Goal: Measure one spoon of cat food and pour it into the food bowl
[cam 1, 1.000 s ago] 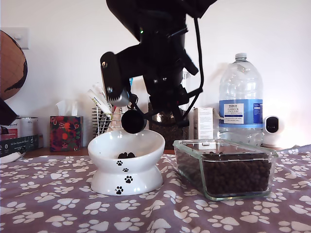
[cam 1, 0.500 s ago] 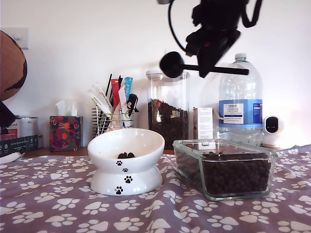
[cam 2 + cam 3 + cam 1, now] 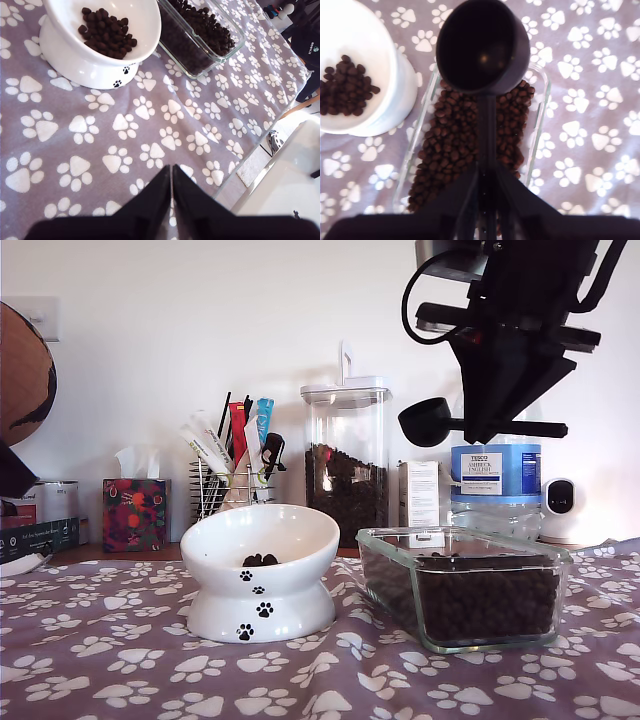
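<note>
My second gripper (image 3: 508, 426) (image 3: 486, 181) is shut on the flat handle of the black spoon (image 3: 426, 421) (image 3: 482, 47). It holds the spoon level in the air at the exterior view's upper right. The spoon's cup is empty and hangs over the clear glass dish (image 3: 392, 575) (image 3: 541, 117), which is full of cat food (image 3: 462, 145). The white food bowl (image 3: 295, 540) (image 3: 75, 62) (image 3: 380, 40) stands to the dish's left in the exterior view and holds a small heap of cat food (image 3: 260, 560) (image 3: 106, 32). My first gripper (image 3: 171, 172) is shut and holds nothing above the paw-print cloth; it does not show in the exterior view.
Along the back wall stand a tall clear jar of kibble (image 3: 345, 465), a water bottle (image 3: 495, 475), a wire holder of sachets (image 3: 230, 465), a tissue box (image 3: 133, 513) and a small white device (image 3: 560, 505). The table's edge (image 3: 250, 155) shows in the first wrist view.
The second arm swung the spoon from its tipped pose over the food bowl up and across to the exterior view's right. It then lowered the spoon, level, over the glass dish.
</note>
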Robot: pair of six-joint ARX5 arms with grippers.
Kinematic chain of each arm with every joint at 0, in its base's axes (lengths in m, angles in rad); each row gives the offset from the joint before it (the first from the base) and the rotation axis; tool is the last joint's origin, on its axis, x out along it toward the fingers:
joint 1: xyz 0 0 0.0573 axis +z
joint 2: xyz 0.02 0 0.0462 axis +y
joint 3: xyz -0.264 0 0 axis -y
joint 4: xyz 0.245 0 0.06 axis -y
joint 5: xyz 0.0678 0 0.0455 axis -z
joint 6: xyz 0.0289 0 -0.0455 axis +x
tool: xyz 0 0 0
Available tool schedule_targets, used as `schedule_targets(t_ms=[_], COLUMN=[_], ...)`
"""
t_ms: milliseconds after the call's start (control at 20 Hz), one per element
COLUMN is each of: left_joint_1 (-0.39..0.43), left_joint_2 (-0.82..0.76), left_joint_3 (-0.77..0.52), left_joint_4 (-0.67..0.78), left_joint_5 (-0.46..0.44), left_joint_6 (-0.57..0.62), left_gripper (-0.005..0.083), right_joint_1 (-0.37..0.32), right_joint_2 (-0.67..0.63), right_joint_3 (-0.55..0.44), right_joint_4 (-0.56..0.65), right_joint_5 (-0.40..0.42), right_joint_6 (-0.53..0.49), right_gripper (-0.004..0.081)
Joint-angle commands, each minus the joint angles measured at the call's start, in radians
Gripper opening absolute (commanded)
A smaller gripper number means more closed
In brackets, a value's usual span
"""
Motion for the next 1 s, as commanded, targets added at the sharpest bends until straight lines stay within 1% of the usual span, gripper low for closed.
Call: schedule_targets(t_ms=[0, 150, 300, 450, 750, 950], left_joint_1=[-0.003, -0.003, -0.003, -0.003, -0.003, -0.003], left_joint_2=[0.004, 0.004, 0.004, 0.004, 0.004, 0.004], left_joint_3=[-0.003, -0.003, -0.003, -0.003, -0.003, -0.003], left_joint_4=[0.008, 0.008, 0.009, 0.002, 0.001, 0.000], left_joint_5=[-0.002, -0.002, -0.002, -0.002, -0.010, -0.010], left_joint_6=[0.005, 0.005, 0.005, 0.005, 0.005, 0.005], left_gripper=[-0.0019, -0.0019, -0.0019, -0.0019, -0.0019, -0.0019], right_joint_1=[-0.020, -0.037, -0.037, -0.037, -0.042, -0.043], right_joint_2=[0.024, 0.053, 0.099, 0.156, 0.245, 0.299], right_joint_3=[-0.002, -0.002, 0.000, 0.010, 0.076, 0.078], right_joint_4=[-0.002, -0.006, -0.005, -0.007, -0.020, -0.041], right_joint_5=[-0.035, -0.078, -0.109, -0.116, -0.121, -0.139], right_joint_6=[0.026, 0.045, 0.063, 0.075, 0.088, 0.102], right_gripper=[-0.0012, -0.0012, -0.0013, -0.0013, -0.0013, -0.0013])
